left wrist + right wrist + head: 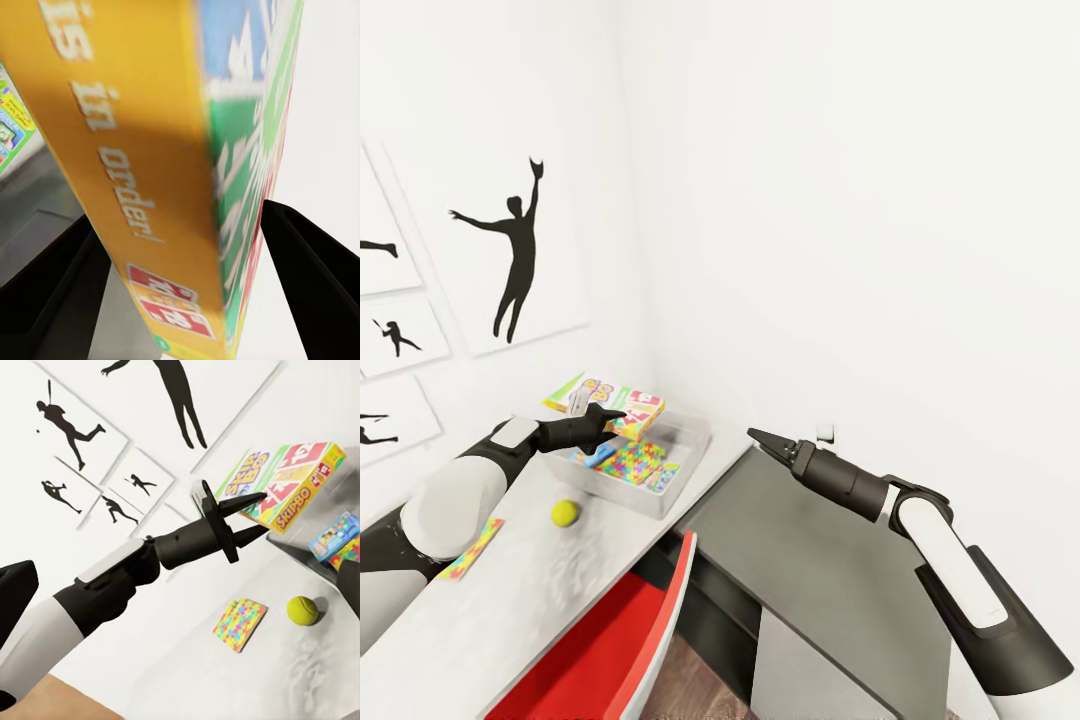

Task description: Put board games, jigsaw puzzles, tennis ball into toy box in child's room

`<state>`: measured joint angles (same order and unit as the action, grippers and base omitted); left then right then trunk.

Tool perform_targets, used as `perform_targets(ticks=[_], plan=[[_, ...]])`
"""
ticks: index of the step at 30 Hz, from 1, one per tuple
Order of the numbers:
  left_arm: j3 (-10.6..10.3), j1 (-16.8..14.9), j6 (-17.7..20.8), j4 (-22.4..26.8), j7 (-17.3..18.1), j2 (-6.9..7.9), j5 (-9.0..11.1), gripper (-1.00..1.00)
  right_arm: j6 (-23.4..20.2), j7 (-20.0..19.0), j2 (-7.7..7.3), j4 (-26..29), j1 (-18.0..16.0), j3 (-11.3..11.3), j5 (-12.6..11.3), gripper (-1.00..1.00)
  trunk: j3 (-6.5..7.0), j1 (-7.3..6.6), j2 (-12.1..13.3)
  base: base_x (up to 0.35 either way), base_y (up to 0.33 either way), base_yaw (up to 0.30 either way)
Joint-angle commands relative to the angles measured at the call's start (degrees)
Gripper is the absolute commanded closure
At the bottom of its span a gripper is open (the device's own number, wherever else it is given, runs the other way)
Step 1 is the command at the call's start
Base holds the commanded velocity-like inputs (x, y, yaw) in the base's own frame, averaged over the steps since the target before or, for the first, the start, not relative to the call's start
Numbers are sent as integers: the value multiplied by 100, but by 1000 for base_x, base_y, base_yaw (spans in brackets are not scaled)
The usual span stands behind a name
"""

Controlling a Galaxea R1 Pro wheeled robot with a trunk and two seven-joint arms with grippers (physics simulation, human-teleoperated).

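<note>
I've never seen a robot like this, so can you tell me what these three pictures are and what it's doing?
It is a robot with two arms, drawn by a computer. The big picture looks down from its head. The other two come from small cameras near each gripper.

The left gripper holds the Skip-Bo game box over the grey toy box, which already has a jigsaw puzzle and a small blue game inside. Close up, that box sits between the two black fingers.

On the white table wait a tennis ball and another puzzle. The right gripper holds nothing, hanging over a dark grey unit.

Bright, even light; blurred close-up
</note>
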<state>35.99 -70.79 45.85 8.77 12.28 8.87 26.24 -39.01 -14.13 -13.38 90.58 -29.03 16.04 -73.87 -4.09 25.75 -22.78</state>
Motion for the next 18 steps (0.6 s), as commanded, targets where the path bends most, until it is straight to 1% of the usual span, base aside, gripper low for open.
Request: perform_targets(ticks=[1,3,4,7,18], plan=[[31,-5,20,2,20,0,-36,100,-11,-11,0,-2,-7,3,-2,-100,-23,3,-14,0,0,0],[31,-5,20,2,20,0,-38,100,-16,-11,24,-2,-7,4,3,-100,-41,3,-14,0,0,0],[31,-5,16,2,20,0,-39,100,-25,-9,69,1,-7,1,8,-100,-51,3,-14,0,0,0],[31,-5,-5,2,20,0,-39,100,-39,-5,130,2,-7,2,12,-100,-78,3,-14,0,0,0],[31,-5,-22,2,20,0,-40,100,-45,-6,160,3,-7,4,15,-100,-180,3,-14,0,0,0]])
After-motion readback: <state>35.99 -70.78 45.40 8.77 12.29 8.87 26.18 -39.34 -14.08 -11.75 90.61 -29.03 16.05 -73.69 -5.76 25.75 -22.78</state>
